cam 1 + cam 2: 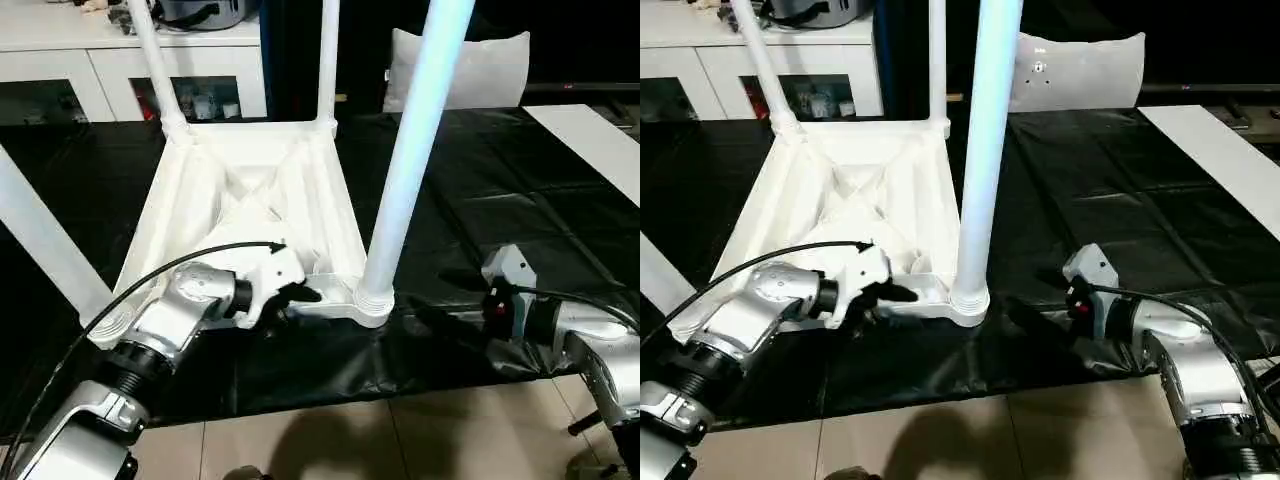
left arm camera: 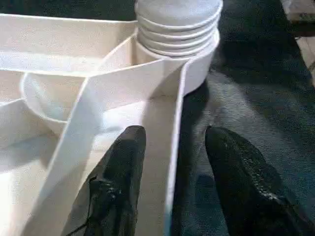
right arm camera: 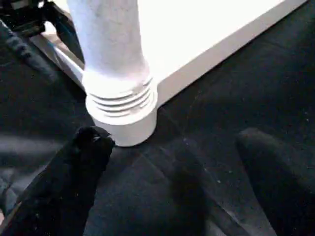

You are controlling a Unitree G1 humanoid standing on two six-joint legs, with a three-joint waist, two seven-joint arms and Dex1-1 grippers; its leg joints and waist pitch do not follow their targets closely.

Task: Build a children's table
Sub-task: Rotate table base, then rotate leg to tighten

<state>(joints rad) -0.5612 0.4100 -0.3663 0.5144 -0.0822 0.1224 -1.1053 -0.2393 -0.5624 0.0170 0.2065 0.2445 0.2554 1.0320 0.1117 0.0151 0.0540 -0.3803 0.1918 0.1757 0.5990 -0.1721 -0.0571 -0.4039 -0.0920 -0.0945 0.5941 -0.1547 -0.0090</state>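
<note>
The upside-down table top (image 1: 250,200) is straddled at its near rim by the left gripper (image 2: 172,162) (fingers apart), and the right gripper (image 3: 172,182) is held open near the corner leg (image 1: 405,160).

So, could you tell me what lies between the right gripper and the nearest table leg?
Only bare black sheet, seen in the right wrist view, separates the right gripper from the leg.

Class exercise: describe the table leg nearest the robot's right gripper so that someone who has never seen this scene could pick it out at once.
Find the upturned white table top lying on the black sheet. Go to its near corner on the robot's right, where a ribbed round socket sits between the left gripper and right gripper. The leg rising from it looks thickest and has a bluish sheen, unlike the others.
</note>
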